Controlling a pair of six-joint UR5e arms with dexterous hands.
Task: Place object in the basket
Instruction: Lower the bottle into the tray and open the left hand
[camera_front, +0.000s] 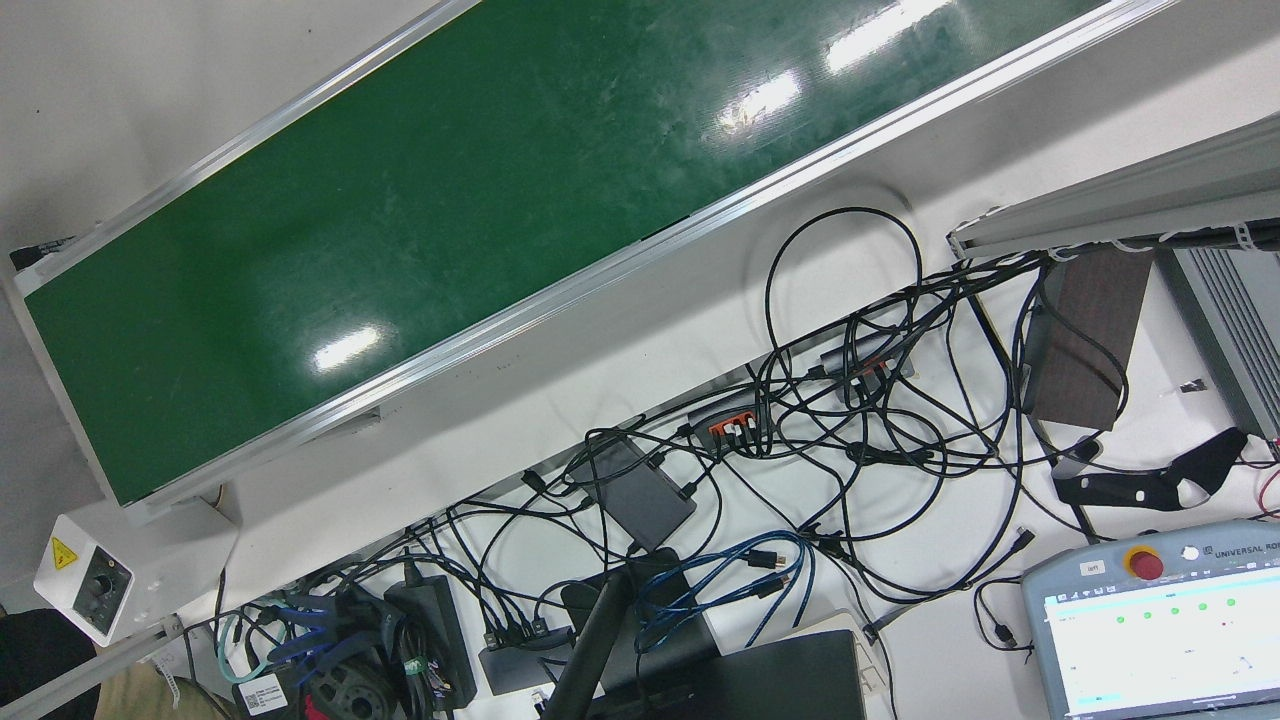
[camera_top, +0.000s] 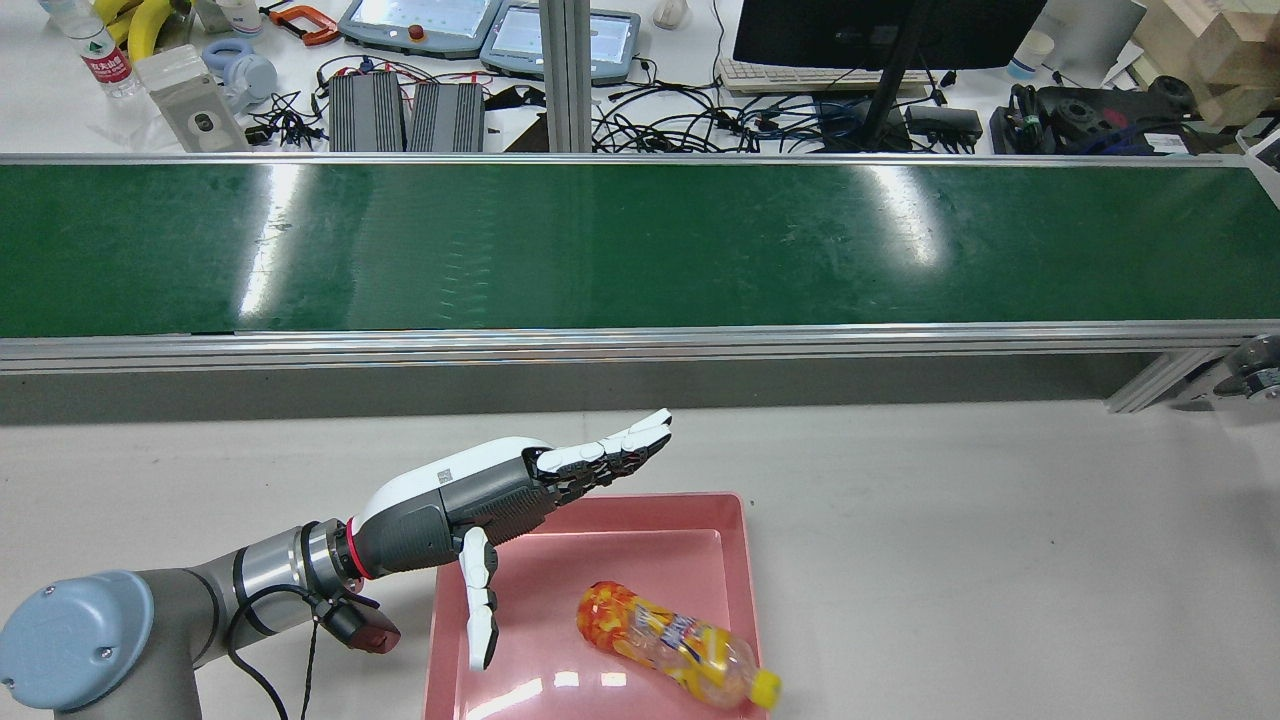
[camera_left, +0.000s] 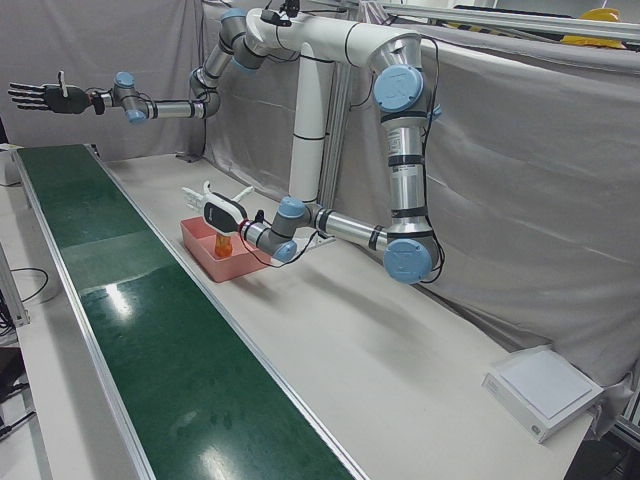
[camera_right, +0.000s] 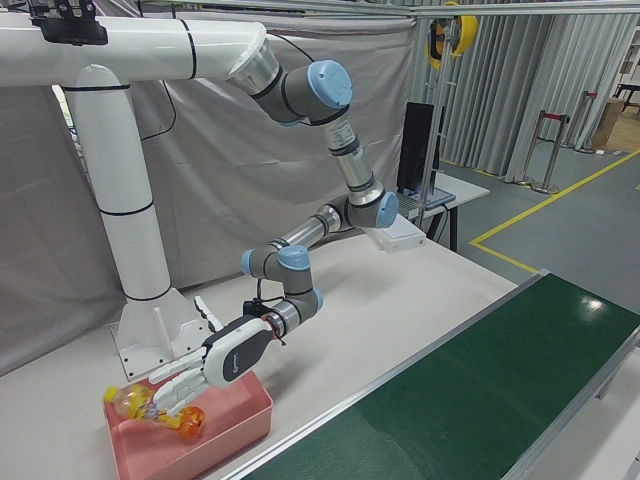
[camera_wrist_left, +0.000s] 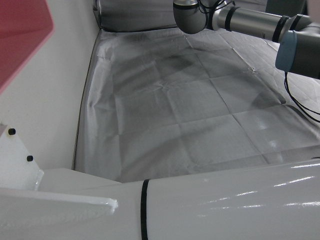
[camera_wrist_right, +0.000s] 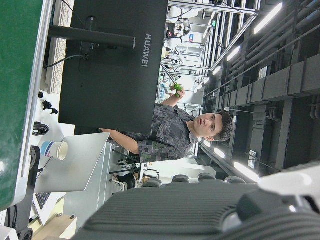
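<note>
A clear bottle (camera_top: 680, 645) with orange and yellow contents and a yellow cap lies on its side in the pink basket (camera_top: 600, 510), a shallow tray on the grey table. My left hand (camera_top: 520, 490) is open, fingers stretched out flat. It hovers over the basket's left half, apart from the bottle. The right-front view shows the left hand (camera_right: 215, 365) just above the bottle (camera_right: 160, 405). My right hand (camera_left: 40, 97) is open and empty, raised high over the far end of the conveyor.
The green conveyor belt (camera_top: 640, 250) runs across the table beyond the basket, with a metal rail along its near edge. A white flat box (camera_left: 545, 390) sits at the table's far end. Cables, a monitor and pendants lie behind the belt.
</note>
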